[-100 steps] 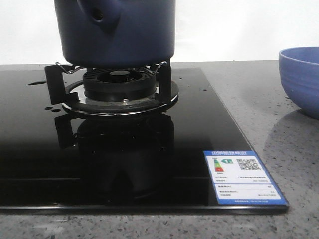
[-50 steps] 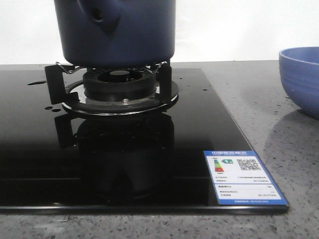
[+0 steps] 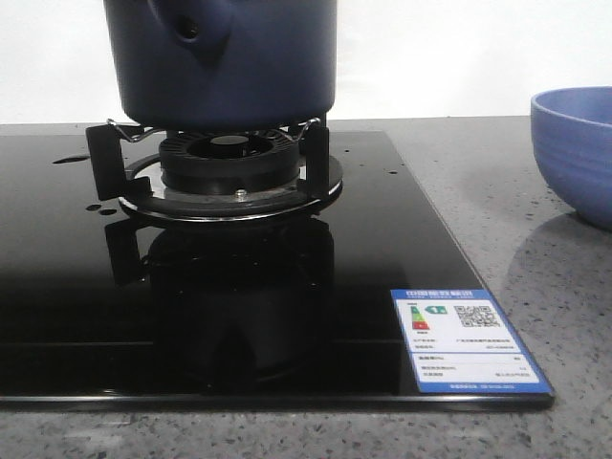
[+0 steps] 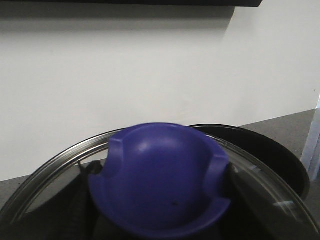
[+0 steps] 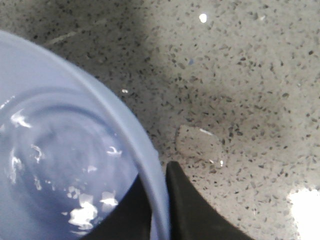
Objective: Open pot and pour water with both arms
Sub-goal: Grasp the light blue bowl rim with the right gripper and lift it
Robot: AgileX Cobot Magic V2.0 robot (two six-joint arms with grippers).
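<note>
Pot point(image 3: 222, 59), dark navy with a stubby handle pierced by a round hole, sits on the burner grate point(image 3: 228, 163) at the far middle of the black glass cooktop point(image 3: 76, 316). At the cooktop's near right corner lies a blue-edged energy label point(image 3: 469, 340) with a QR code. The speckled grey counter point(image 3: 497, 191) runs around the cooktop, and on it, to the right of the cooktop and well apart from the pot, stands a lighter blue bowl point(image 3: 574, 148), cut off by the picture's edge.

In the right wrist view the bowl point(image 5: 65, 165) shows wet glints inside, and one dark fingertip point(image 5: 190, 205) lies just outside its rim while another dark part sits inside it, so the right gripper appears to pinch the rim.

In the left wrist view a rounded blue knob point(image 4: 162, 180) on a glass lid point(image 4: 260, 175) with a metal rim fills the near part; the left gripper's fingers cannot be made out, so I cannot tell their state. A white wall stands behind.
</note>
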